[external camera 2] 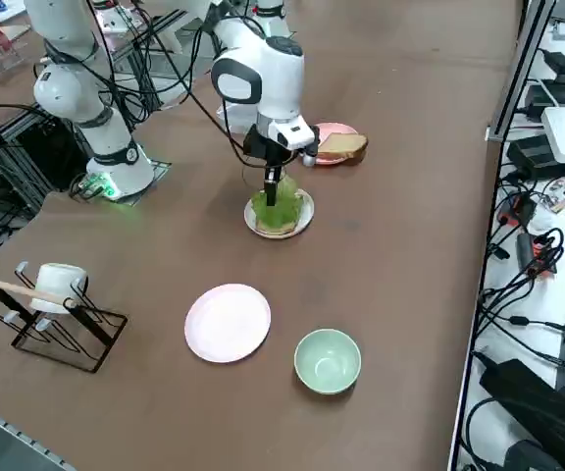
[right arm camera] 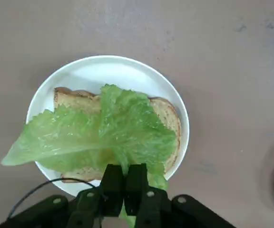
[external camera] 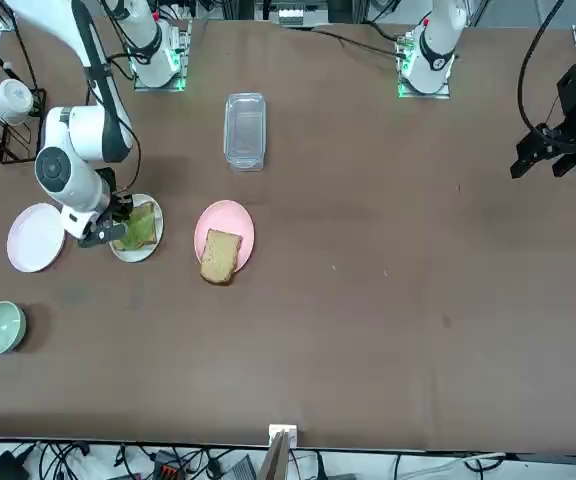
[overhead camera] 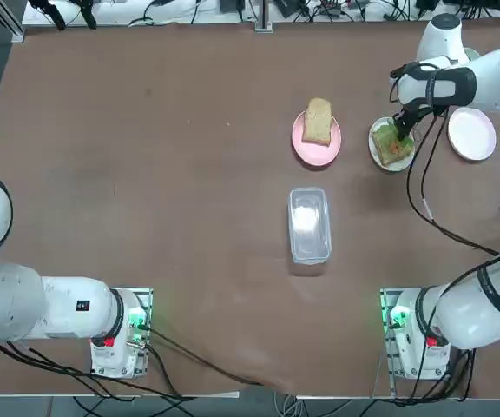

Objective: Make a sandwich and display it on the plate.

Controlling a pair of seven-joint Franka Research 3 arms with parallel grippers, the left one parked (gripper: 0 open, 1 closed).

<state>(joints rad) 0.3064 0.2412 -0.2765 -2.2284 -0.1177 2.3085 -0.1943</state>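
- The right gripper [right arm camera: 125, 183] hangs just above the white plate [right arm camera: 80, 76], its jaws clenched on the edge of a green lettuce leaf [right arm camera: 99, 137].
- The leaf spreads over 1 toast slice [right arm camera: 168, 118] lying flat on that plate; its free end reaches past the plate's rim.
- In the top view this plate [overhead camera: 377, 146] sits between a pink plate [overhead camera: 316, 149] and an empty pale plate [overhead camera: 472, 134] nearer the table's right edge.
- A second toast slice [overhead camera: 318, 121] rests on the pink plate, overhanging its far rim.
- A clear plastic container [overhead camera: 309, 224] stands apart from both, closer to the arms' bases.
- In the right side view a pale-green bowl [external camera 2: 328, 360] stands near the empty plate, and a wire rack [external camera 2: 52, 314] sits toward the table's near corner.
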